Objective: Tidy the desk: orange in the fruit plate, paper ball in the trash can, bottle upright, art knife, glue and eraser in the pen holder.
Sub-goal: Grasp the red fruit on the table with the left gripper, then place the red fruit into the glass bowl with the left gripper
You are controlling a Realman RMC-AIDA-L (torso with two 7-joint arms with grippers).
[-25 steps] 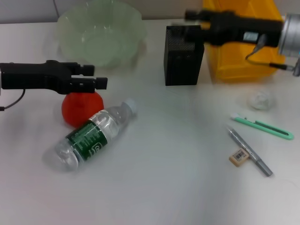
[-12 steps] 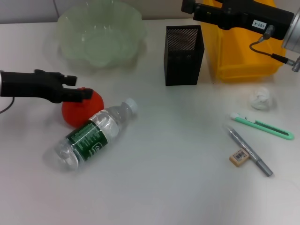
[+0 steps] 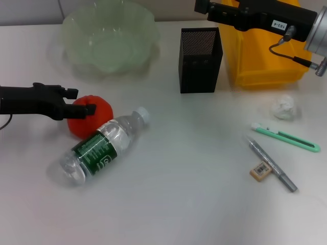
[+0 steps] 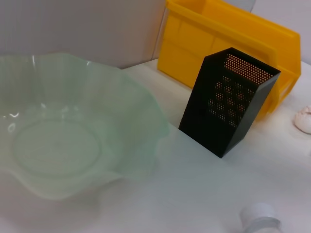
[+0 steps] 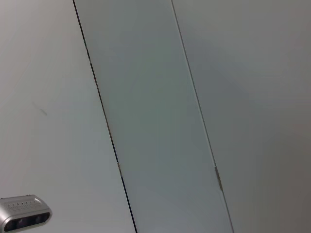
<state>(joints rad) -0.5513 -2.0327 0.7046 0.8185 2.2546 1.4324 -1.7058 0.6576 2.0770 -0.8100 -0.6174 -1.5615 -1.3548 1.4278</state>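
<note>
The orange (image 3: 94,116) rests on the table beside the lying bottle (image 3: 99,145), whose cap (image 4: 259,215) points toward the pen holder (image 3: 200,60). My left gripper (image 3: 79,101) is low at the orange's left side, open, with its fingers spread against the fruit. The pale green fruit plate (image 3: 110,35) sits at the back left. My right gripper (image 3: 203,7) hangs high over the yellow trash can (image 3: 265,64). On the right lie the paper ball (image 3: 284,107), the green art knife (image 3: 286,138), the grey glue stick (image 3: 273,166) and the eraser (image 3: 260,171).
The left wrist view takes in the fruit plate (image 4: 73,141), the black mesh pen holder (image 4: 228,104), the yellow trash can (image 4: 194,43) and the paper ball (image 4: 304,119). Only wall panels and a silver camera appear in the right wrist view.
My left gripper has drawn back to the left and dropped from above the orange to its side. The right arm has barely moved and is still high above the yellow bin.
</note>
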